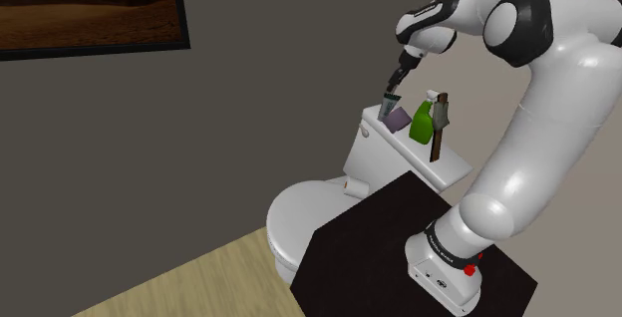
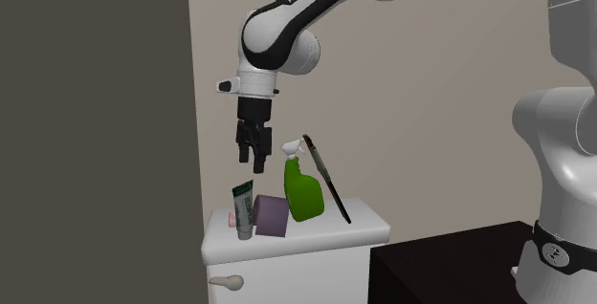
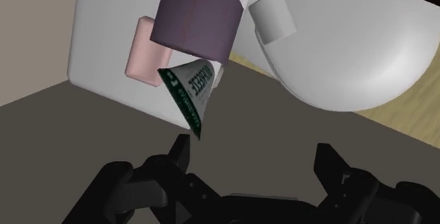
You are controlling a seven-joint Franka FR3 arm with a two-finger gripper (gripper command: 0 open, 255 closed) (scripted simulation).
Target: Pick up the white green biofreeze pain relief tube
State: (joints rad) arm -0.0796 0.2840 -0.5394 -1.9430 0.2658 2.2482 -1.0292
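My fingers (image 3: 180, 152) hang wide open and empty just above the tube (image 2: 244, 210). It stands upright on the tank lid (image 2: 368, 224), beside a purple cylinder (image 2: 273, 216).

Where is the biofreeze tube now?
The tube stands on the toilet tank, at the second exterior view's left, beside the purple cylinder, below the open gripper.
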